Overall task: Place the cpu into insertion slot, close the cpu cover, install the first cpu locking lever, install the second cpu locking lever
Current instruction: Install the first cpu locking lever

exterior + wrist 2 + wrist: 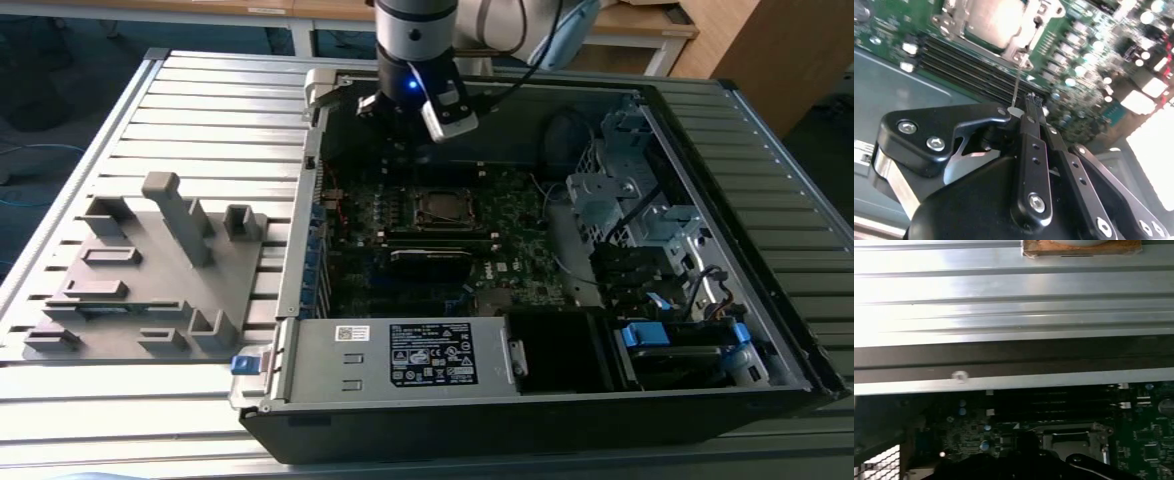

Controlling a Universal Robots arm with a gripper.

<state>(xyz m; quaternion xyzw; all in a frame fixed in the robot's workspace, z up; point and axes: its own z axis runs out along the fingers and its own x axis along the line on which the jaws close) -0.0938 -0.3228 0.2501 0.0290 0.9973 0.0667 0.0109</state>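
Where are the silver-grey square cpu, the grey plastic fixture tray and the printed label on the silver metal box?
Silver-grey square cpu (pixel 990 20): second wrist view, middle of its metal top.
Grey plastic fixture tray (pixel 248 272): exterior view, bare flat base.
Printed label (pixel 431 354): exterior view, its centre.

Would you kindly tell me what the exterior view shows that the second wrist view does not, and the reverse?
Exterior view: the whole open computer case on the slatted table, with a grey fixture tray at the exterior view's left. Second wrist view: the gripper close up, by the long memory slots. Both: the cpu, framed by the cpu cover, on the motherboard.
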